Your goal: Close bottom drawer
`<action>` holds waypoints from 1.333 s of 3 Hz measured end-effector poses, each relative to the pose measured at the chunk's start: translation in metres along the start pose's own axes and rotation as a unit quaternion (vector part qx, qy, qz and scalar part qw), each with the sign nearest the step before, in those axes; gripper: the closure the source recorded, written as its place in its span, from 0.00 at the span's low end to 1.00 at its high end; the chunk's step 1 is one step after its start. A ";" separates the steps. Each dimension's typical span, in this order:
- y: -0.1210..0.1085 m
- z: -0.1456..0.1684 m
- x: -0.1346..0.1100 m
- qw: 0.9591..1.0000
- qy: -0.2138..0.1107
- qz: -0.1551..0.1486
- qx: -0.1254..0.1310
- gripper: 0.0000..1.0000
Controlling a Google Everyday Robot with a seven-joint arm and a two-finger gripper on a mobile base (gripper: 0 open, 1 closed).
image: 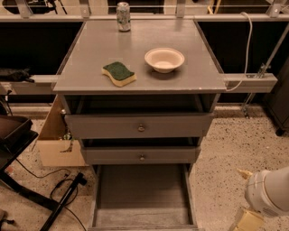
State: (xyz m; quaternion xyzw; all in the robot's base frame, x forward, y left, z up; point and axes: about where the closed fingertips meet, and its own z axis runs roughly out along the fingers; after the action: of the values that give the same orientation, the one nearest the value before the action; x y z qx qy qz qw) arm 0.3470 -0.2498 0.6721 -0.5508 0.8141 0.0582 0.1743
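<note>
The bottom drawer (142, 194) is the lowest of three grey drawers and is pulled far out, so its long empty tray shows. Its low front panel lies at the bottom edge of the view and its knob is out of view. My gripper (247, 220) is at the lower right corner, low over the floor and to the right of the drawer's front right corner, not touching it. Only its pale yellow part and the white wrist (268, 193) show; the rest is cut off by the frame.
The middle drawer (142, 156) and top drawer (141, 127) stand slightly out above. On the cabinet top are a sponge (118, 73), a bowl (164, 59) and a can (123, 10). A cardboard box (56, 140), cables and a black stand (63, 203) lie at left.
</note>
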 end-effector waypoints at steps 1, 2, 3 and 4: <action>0.000 0.000 0.000 1.000 0.000 0.000 0.000 0.00; 0.009 0.054 0.010 1.000 -0.016 0.008 -0.012 0.03; 0.020 0.131 0.023 0.998 -0.045 0.019 -0.036 0.26; 0.031 0.209 0.040 0.997 -0.061 0.021 -0.046 0.50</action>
State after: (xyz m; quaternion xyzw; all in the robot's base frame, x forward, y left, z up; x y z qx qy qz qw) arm 0.3512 -0.2125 0.4599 -0.5362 0.8100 0.1329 0.1968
